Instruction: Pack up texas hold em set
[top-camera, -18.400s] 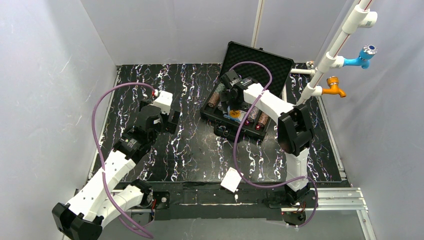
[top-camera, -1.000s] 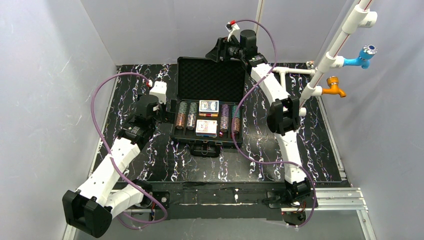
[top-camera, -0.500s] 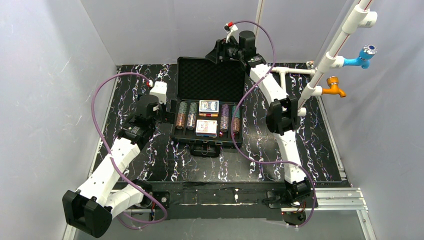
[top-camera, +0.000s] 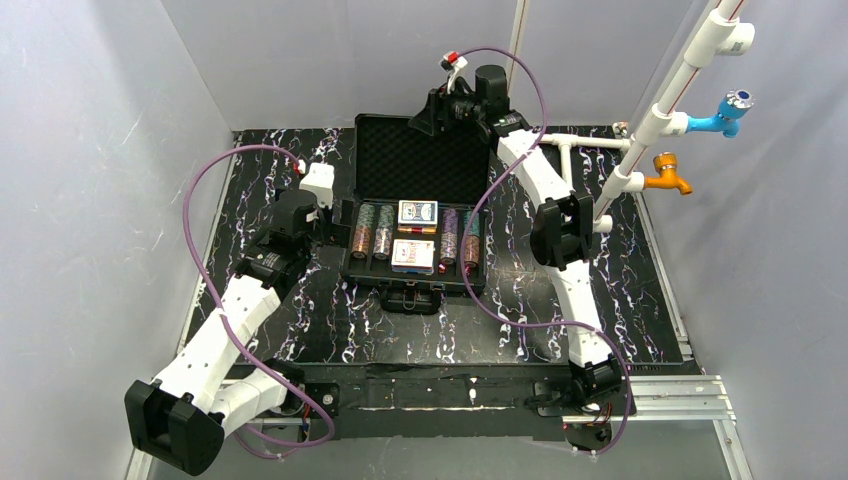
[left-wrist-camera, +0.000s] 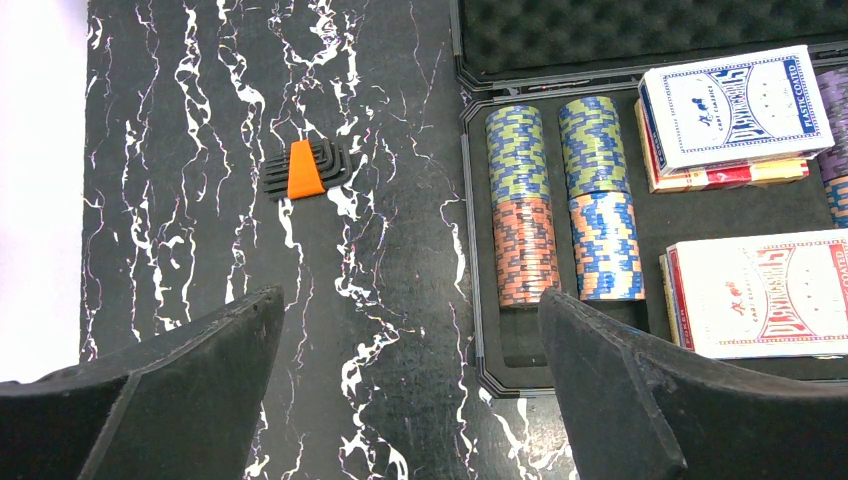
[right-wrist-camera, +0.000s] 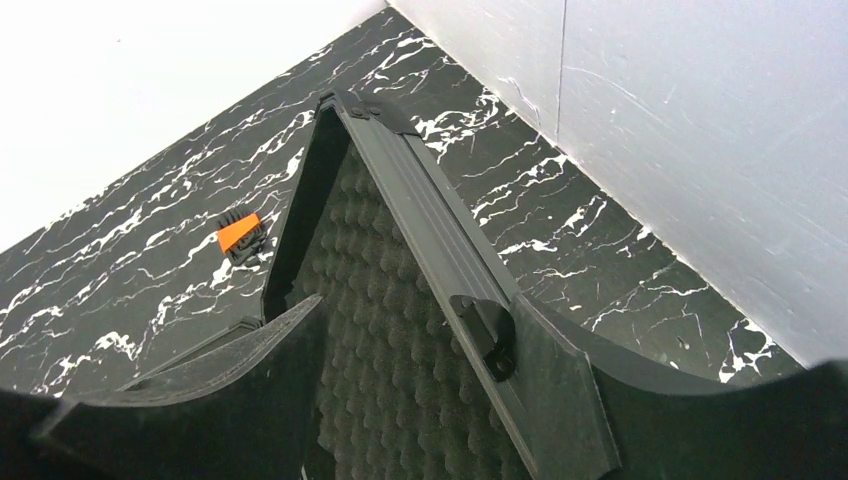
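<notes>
Now the case (top-camera: 412, 287) is lying open mid-table, long axis left-right, lid (top-camera: 420, 160) standing at the far side; the right gripper (right-wrist-camera: 420, 320) is straddling its top rim, jaws apart, farther away than the left gripper (left-wrist-camera: 410, 300), which is hovering wide and empty.

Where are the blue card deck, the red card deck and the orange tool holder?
Blue rectangular card deck (left-wrist-camera: 735, 105), left wrist view, top face.
Red rectangular card deck (left-wrist-camera: 765, 300), left wrist view, top face.
Orange tool holder (left-wrist-camera: 303, 168), left wrist view, orange middle.
</notes>
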